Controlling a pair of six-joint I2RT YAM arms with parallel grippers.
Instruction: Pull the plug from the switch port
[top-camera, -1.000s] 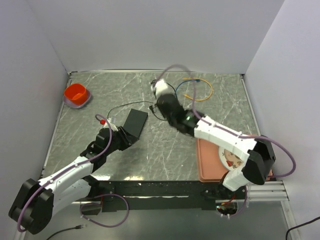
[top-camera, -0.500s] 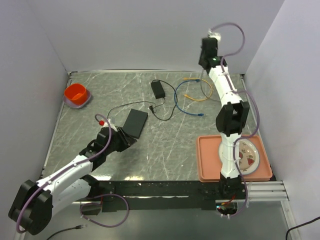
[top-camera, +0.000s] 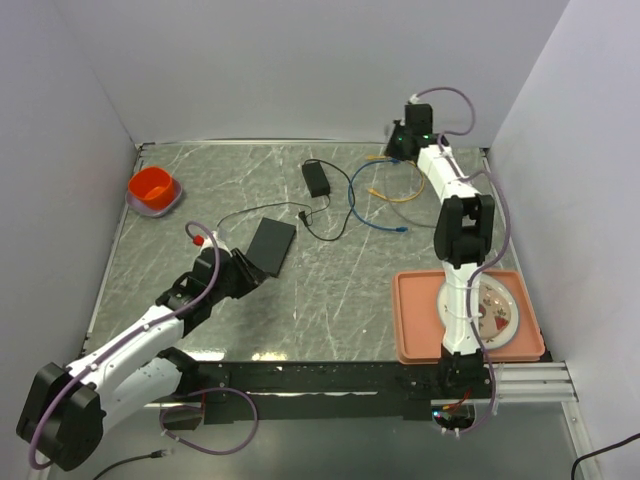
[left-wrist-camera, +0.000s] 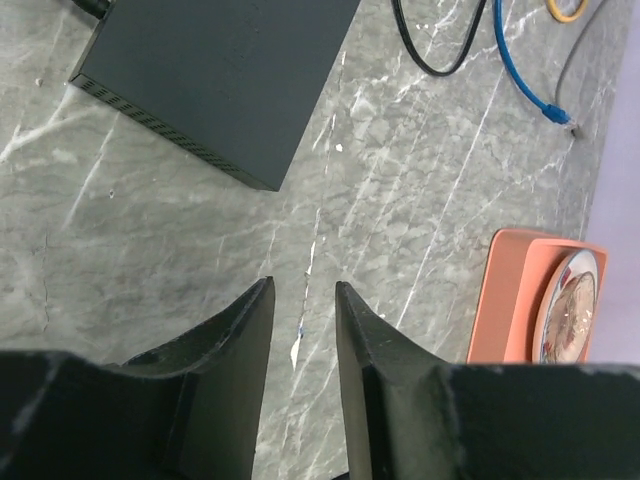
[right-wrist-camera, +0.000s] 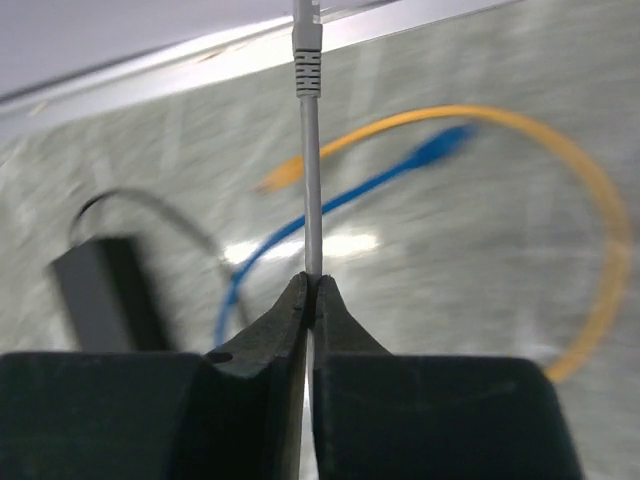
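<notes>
Since a second ago, the right arm has swung away from the middle of the table to the far back right corner. Its right pincer (right-wrist-camera: 309, 285) is clenched tight on a thin grey cable (right-wrist-camera: 311, 190). The cable's ribbed grey plug (right-wrist-camera: 307, 55) sticks out past the fingertips, plugged into nothing. Beyond it on the grey marble table (top-camera: 340, 290) lie a thin blue cable (right-wrist-camera: 350, 190), a looped yellow cable (right-wrist-camera: 590, 200) and a small black adapter brick (top-camera: 317, 179).

The left pincer (left-wrist-camera: 303, 295) is released. Its two black fingers (left-wrist-camera: 235, 330) stand apart with nothing between them. It hangs low over the table, near one corner of the flat matte-black rectangular box (left-wrist-camera: 215, 70). That box lies left of the middle, well apart from the grey plug. I cannot pick out the switch port on its edge.

Farther off sit a red round bowl (top-camera: 152, 188) at the back left and an orange square tray (top-camera: 415, 340) at the front right, holding a white round plate (top-camera: 500, 300).
</notes>
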